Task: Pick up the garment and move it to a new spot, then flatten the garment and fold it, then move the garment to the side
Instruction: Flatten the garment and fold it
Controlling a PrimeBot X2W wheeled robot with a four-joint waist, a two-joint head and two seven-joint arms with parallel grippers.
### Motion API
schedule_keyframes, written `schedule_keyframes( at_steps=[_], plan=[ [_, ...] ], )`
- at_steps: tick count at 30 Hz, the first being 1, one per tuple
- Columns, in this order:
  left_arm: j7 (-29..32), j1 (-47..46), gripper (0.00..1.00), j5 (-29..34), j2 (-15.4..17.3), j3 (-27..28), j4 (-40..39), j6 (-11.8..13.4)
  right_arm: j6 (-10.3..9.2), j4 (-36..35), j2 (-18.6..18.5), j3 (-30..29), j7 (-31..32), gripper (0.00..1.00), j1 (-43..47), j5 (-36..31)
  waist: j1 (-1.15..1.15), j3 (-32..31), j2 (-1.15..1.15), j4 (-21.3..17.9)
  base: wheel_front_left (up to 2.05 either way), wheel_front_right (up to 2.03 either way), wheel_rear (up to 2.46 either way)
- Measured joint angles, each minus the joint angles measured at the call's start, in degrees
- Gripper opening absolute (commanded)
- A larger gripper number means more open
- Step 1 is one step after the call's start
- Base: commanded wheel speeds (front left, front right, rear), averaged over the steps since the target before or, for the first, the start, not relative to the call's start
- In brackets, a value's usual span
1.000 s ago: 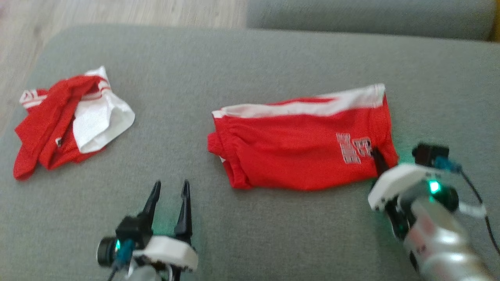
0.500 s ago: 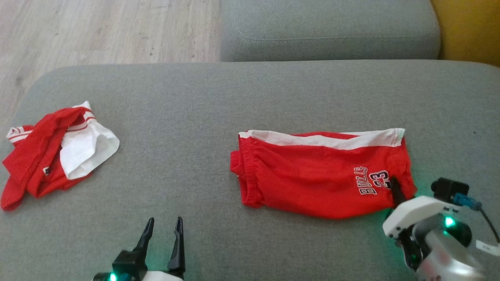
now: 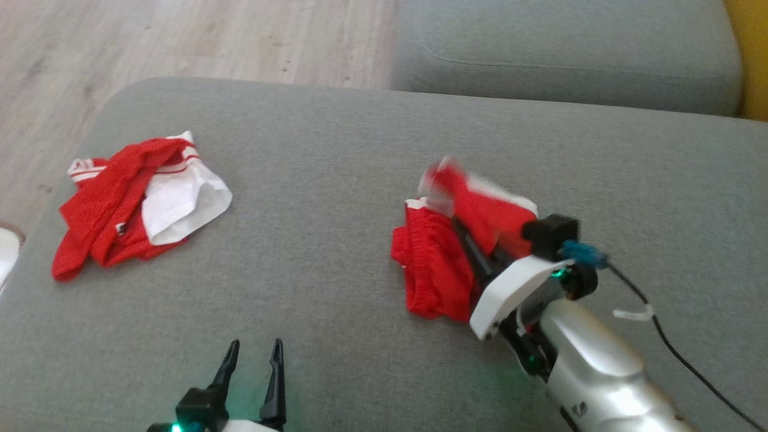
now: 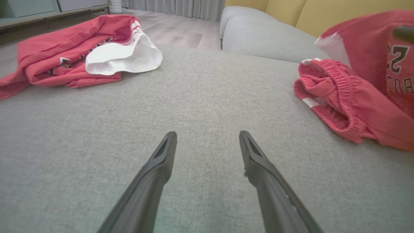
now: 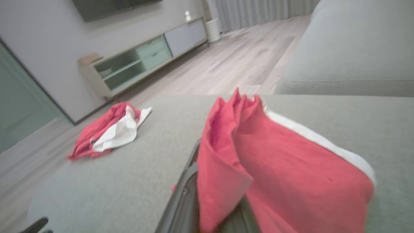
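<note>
1. Folding looks to us like the step in hand. Our right gripper (image 3: 465,237) has its jaws clenched on one end of the red shorts (image 3: 429,276). That end stands lifted above the rest and is blurred in the head view.
2. We see the shorts on the grey sofa seat (image 3: 336,180), well to the right of the crumpled jersey (image 3: 138,204). Their elastic waistband end rests on the seat and is the end nearest the jersey.
3. Our left gripper (image 3: 255,343) hovers low over bare seat, to the right of the jersey and nearer to us than it. Its jaws are released and spread, with nothing between them.
4. We judge the first risk to be slip. The mesh looks thin and slick, and a quick swing could pull the pinched end out of the jaws before it lands.
5. Nothing pins the waistband end, so the moving cloth may drag it toward the jersey and bunch it, leaving a heap instead of a fold.
6. We cannot tell how many layers the jaws hold. If they hold only some, the others may sag and crease underneath.
7. If we release while the lifted end is off line with the waistband, the fold would come out skewed.
</note>
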Motion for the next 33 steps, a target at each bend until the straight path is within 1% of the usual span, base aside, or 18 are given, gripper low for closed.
schedule_keyframes(
  at_steps=[2,3,4,7,12,15,16,18,20,22,25,27,29,31,33],
  plan=[
    [0.0,0.0,1.0,0.0,0.0,0.0,0.5,0.0,0.01,1.6,0.1,2.2,1.5,0.0,0.0,-1.7,0.0,0.0,0.0,1.1,0.0,0.0,0.0],
    [0.0,0.0,1.0,0.0,0.0,0.0,0.7,0.0,0.0,2.7,0.1,2.5,1.7,0.14,0.2,-2.5,0.0,0.1,0.0,1.5,0.0,0.0,0.0],
    [0.0,0.0,1.0,0.0,0.0,0.0,1.1,0.0,0.01,3.7,0.0,3.7,1.8,1.0,0.9,-3.8,0.0,0.2,0.0,2.2,0.0,0.0,0.0],
    [0.0,0.0,1.0,-0.6,0.0,0.1,1.2,0.1,0.0,0.9,0.1,7.2,1.7,1.0,3.0,-1.8,0.0,0.2,0.0,2.1,0.0,0.0,0.0],
    [0.0,0.0,1.0,-0.5,0.0,0.2,1.2,0.1,0.0,-2.8,0.2,13.7,2.3,1.0,4.9,1.2,0.0,0.1,0.0,-0.2,0.0,0.0,0.0],
    [0.0,-0.2,1.0,-0.4,0.0,0.4,1.2,0.1,0.0,-3.2,0.2,13.5,1.7,1.0,4.8,2.1,0.0,0.1,0.0,-2.1,0.0,0.0,0.0],
    [0.0,-0.2,1.0,-0.4,0.0,0.4,1.2,0.1,0.0,-3.2,0.2,13.5,1.7,1.0,4.8,2.1,0.0,0.1,0.0,-2.1,0.0,0.0,0.0],
    [0.0,-0.4,1.0,0.1,0.0,0.5,1.2,0.1,0.0,-3.1,-0.3,11.7,-0.2,1.0,4.8,2.4,0.0,0.0,0.0,-3.3,0.0,0.0,0.0],
    [0.0,-0.7,1.0,1.0,0.0,0.6,1.2,0.0,0.0,-2.9,-1.1,8.4,-1.9,1.0,4.7,2.2,0.0,0.0,0.0,-4.5,0.0,0.0,0.0],
    [0.0,-1.3,1.0,2.1,0.1,0.9,1.2,-0.2,0.0,-2.2,-2.2,3.6,-2.9,1.0,4.7,0.3,0.0,-0.1,0.0,-5.7,0.0,0.0,0.0],
    [0.0,-1.9,1.0,3.9,0.3,1.5,0.5,-0.4,0.0,-2.1,-2.6,-6.2,-3.3,1.0,4.9,-4.0,0.0,-0.2,0.0,-7.2,0.0,0.0,0.0],
    [0.0,-1.9,1.0,5.2,0.5,2.0,-0.3,-0.3,0.0,-4.7,-2.4,-13.7,-3.3,1.0,5.7,-8.2,0.0,-0.3,0.0,-8.1,0.0,0.0,0.0],
    [0.0,-1.9,1.0,6.2,0.7,2.3,-0.9,0.1,0.0,-7.2,-1.9,-19.8,-3.3,1.0,7.8,-12.2,0.0,-0.5,0.0,-8.7,0.0,0.0,0.0],
    [0.0,-1.7,1.0,6.9,0.8,2.4,-1.5,0.6,0.0,-8.6,-1.0,-24.4,-3.4,1.0,11.2,-15.5,0.0,-0.6,0.0,-9.0,0.0,0.0,0.0],
    [0.0,-1.1,1.0,7.4,0.7,2.5,-2.7,1.3,0.0,-8.9,-0.2,-27.1,-3.4,1.0,15.1,-17.9,0.0,-0.7,0.0,-9.2,0.0,0.0,0.0]
  ],
)
